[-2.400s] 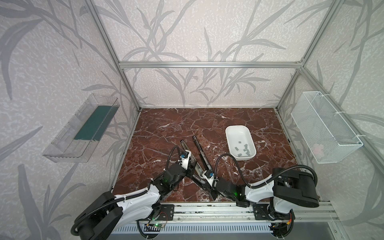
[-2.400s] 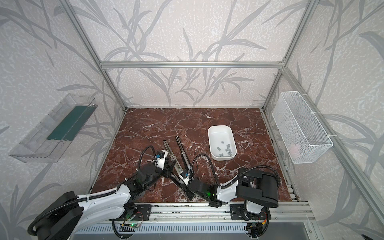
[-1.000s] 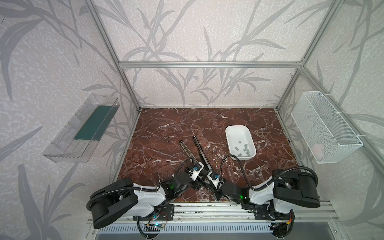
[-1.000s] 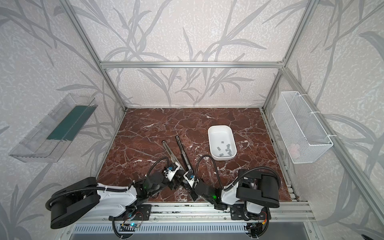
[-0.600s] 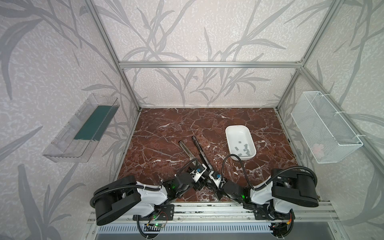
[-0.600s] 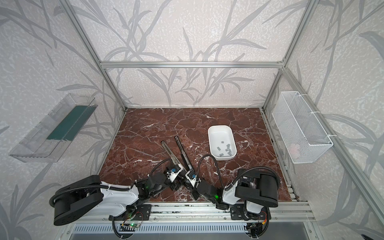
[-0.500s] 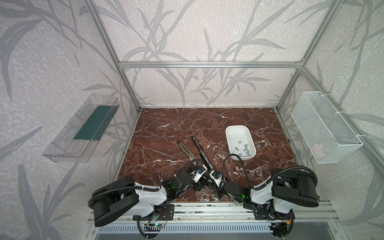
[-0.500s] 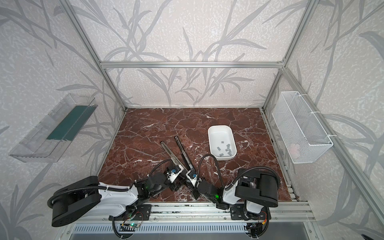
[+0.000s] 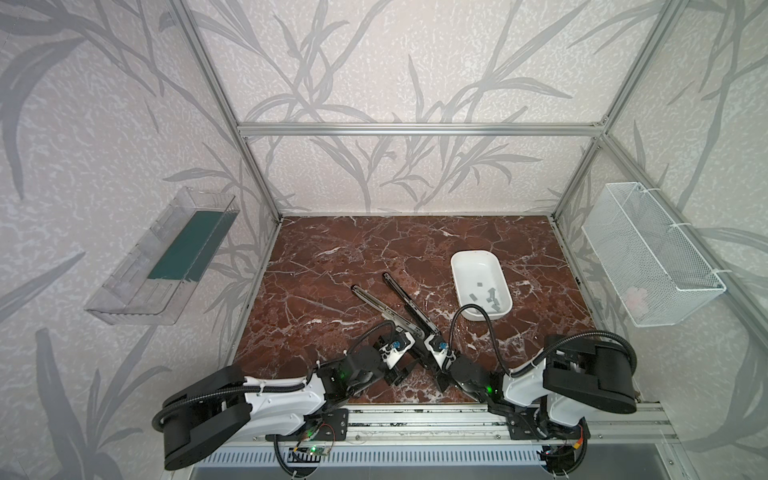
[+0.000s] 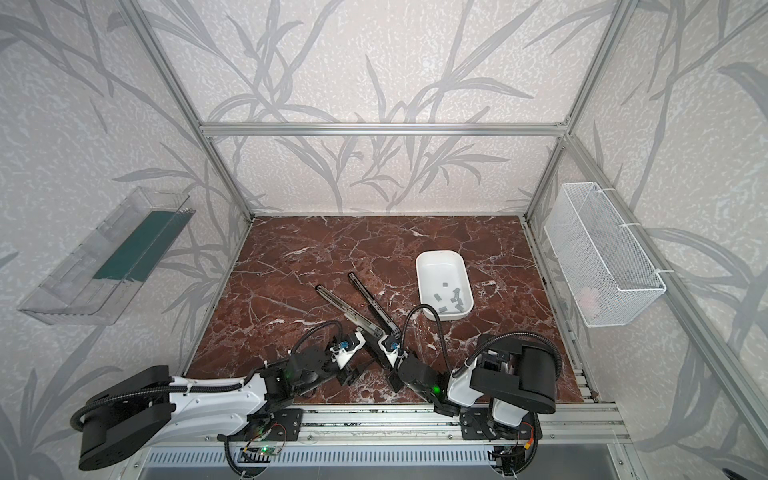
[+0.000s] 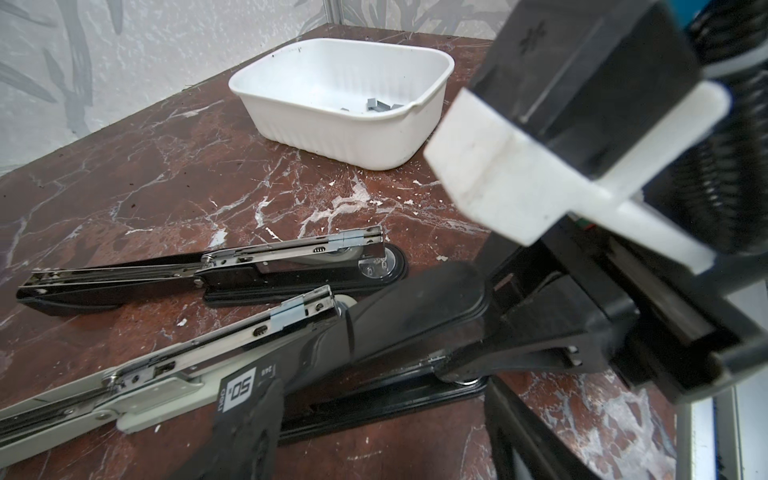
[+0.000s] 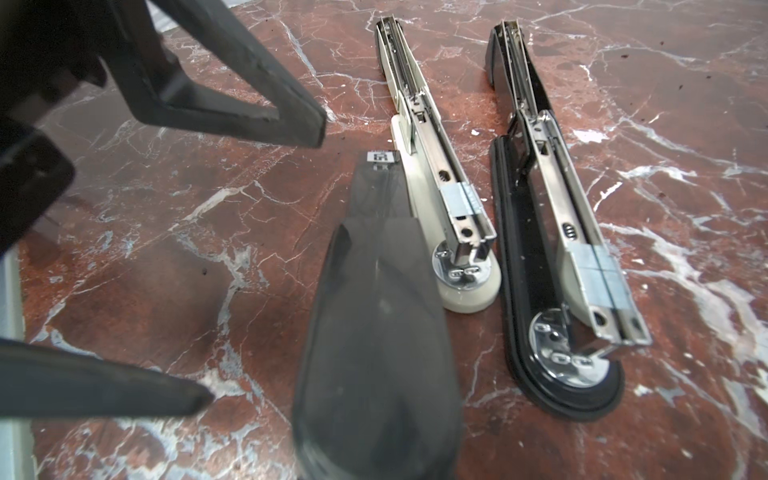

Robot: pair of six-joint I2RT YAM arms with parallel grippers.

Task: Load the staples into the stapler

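Two opened staplers lie side by side on the marble table, one with a beige base and one with a black base. A grey strip sits in each bare magazine. My right gripper is shut on a third, closed black stapler. Just left of that stapler, my left gripper stands open over bare table. Loose staples lie in the white tray.
The white tray stands right of the staplers' far ends. A clear shelf hangs on the left wall and a wire basket on the right wall. The front rail runs just in front of both grippers.
My left gripper has drawn back from the beige stapler toward the front edge, open, beside my right gripper. The staplers' far ends have crept slightly left. The right gripper stays shut on the closed stapler.
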